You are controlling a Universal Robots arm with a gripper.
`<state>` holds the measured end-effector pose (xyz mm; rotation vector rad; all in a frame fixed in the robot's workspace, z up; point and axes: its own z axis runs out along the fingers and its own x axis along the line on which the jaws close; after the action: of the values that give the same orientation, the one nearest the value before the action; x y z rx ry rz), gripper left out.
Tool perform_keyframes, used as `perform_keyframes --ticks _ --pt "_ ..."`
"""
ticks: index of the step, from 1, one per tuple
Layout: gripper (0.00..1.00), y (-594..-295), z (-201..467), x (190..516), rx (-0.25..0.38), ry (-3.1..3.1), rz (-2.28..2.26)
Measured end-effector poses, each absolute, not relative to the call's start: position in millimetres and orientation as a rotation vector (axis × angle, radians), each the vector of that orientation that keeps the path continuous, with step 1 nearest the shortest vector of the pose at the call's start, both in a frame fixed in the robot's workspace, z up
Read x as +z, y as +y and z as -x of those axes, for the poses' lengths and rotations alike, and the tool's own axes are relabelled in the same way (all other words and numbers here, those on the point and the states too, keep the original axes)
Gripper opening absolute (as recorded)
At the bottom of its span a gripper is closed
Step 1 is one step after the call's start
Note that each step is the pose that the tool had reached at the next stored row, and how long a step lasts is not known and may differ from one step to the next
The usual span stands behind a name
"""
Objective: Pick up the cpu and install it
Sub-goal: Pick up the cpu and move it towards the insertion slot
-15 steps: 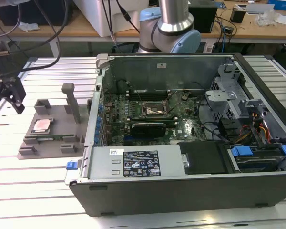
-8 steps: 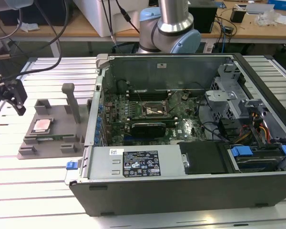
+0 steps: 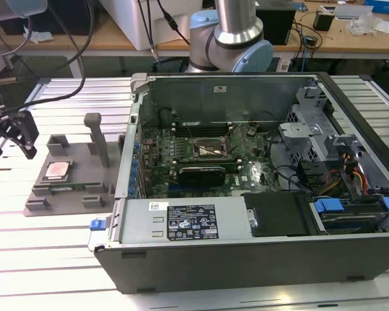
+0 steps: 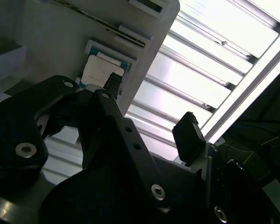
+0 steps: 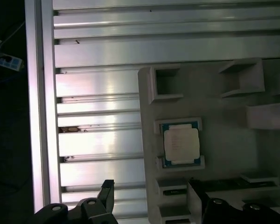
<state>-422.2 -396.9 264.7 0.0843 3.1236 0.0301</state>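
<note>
The gripper (image 4: 151, 105) is nearest in both wrist views. Its black jaws stand wide apart with nothing between them. In the second wrist view one fingertip (image 4: 114, 81) points toward the cpu (image 4: 95, 74), and bare worktop shows through the gap. In the exterior view the gripper (image 3: 13, 133) hangs at the exterior view's left edge, just beside the grey tray (image 3: 71, 152) and not yet over it.

The cpu (image 5: 181, 143) lies flat in its own square nest on the tray (image 5: 219, 121), metal plate up, with a thin coloured edge showing round it. Nothing touches it. The other pockets near it look empty, apart from a narrow dark part in the slot next along.

The step in hand looks like the approach for the pick, and none of the install has begun. By my reading, the grasp calls for centring the jaws over the chip, squaring them to two opposite edges and coming down straight, because the nest walls sit close to the cpu and leave the fingers little room.

The slatted metal worktop (image 3: 52, 259) carries the tray and, toward the exterior view's right, an open computer case (image 3: 246, 253). Inside it the socket (image 3: 211, 149) sits in the middle of the board, well apart from the tray. Behind the case stands the arm's base (image 3: 236, 32).
</note>
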Motion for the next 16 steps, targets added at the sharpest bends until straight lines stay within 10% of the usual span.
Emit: perform_keyframes --ticks 16 --pt "0.72 -397 419 250 0.030 3.124 -0.084"
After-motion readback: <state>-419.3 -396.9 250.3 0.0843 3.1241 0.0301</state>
